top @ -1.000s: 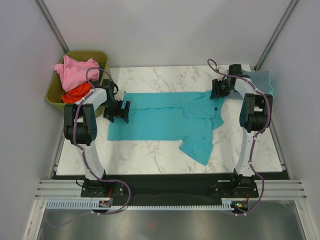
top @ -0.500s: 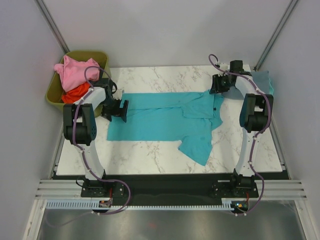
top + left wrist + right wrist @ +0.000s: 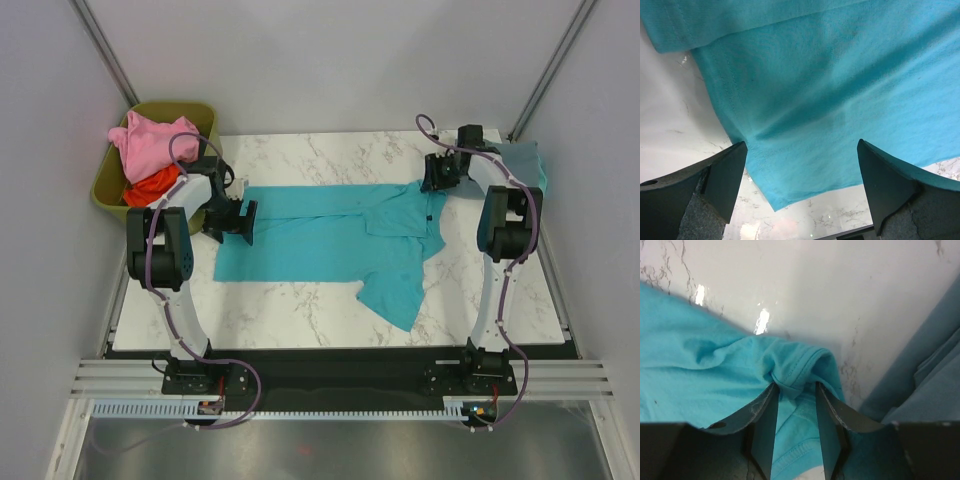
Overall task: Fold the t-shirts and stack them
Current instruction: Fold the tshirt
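The bright teal t-shirt [image 3: 330, 240] lies spread across the marble table, one sleeve hanging toward the front. My left gripper [image 3: 236, 221] is open over its left hem; in the left wrist view the hem corner [image 3: 775, 200] lies between the wide-apart fingers [image 3: 725, 180]. My right gripper [image 3: 437, 176] is at the shirt's far right corner, part open around a bunched fold of teal hem [image 3: 795, 382]. The pink t-shirt [image 3: 152, 140] and the orange-red one [image 3: 153, 186] sit in the bin. The grey-blue t-shirt [image 3: 527, 160] lies at the back right.
The olive-green bin [image 3: 197, 118] stands off the table's back left corner. The grey-blue cloth also shows at the right edge of the right wrist view [image 3: 935, 390]. Grey walls close in the back and sides. Bare marble [image 3: 300, 300] shows in front of the shirt.
My right gripper has shifted slightly toward the back. The left gripper has barely moved.
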You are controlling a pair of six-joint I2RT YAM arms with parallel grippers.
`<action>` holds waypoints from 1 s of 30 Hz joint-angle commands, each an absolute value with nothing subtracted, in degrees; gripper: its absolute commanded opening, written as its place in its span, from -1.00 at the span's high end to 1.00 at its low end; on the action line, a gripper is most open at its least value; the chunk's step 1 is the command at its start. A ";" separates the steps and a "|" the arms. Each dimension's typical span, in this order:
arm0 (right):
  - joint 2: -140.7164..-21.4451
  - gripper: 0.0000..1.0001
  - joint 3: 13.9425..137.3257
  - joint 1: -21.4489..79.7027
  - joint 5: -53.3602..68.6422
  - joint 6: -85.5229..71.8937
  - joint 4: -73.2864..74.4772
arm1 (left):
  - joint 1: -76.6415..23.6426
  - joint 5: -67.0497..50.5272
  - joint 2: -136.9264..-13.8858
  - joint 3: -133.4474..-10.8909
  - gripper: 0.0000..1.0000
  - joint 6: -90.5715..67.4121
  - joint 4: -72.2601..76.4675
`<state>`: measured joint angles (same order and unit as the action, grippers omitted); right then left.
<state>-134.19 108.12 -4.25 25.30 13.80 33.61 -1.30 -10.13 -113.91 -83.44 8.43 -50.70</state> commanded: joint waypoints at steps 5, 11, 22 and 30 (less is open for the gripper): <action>-138.51 0.13 112.49 -3.69 19.96 16.08 33.05 | -1.23 -10.46 -112.94 -85.08 -0.99 9.84 -51.06; -138.61 0.13 115.40 -3.08 19.07 17.14 32.43 | -1.32 -10.72 -113.12 -86.57 -0.99 9.67 -50.71; -114.11 0.05 98.82 -2.64 25.30 22.22 32.09 | -6.68 -16.78 -100.74 -94.57 -0.99 10.02 -52.47; -91.85 -0.96 74.64 -0.27 36.29 39.36 36.63 | -8.79 -16.17 -88.69 -81.58 -0.99 15.38 -47.29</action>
<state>-93.21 80.31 -1.87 29.15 31.27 32.97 -8.32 -15.40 -89.97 -86.37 12.01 -47.86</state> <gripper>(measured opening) 0.979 0.993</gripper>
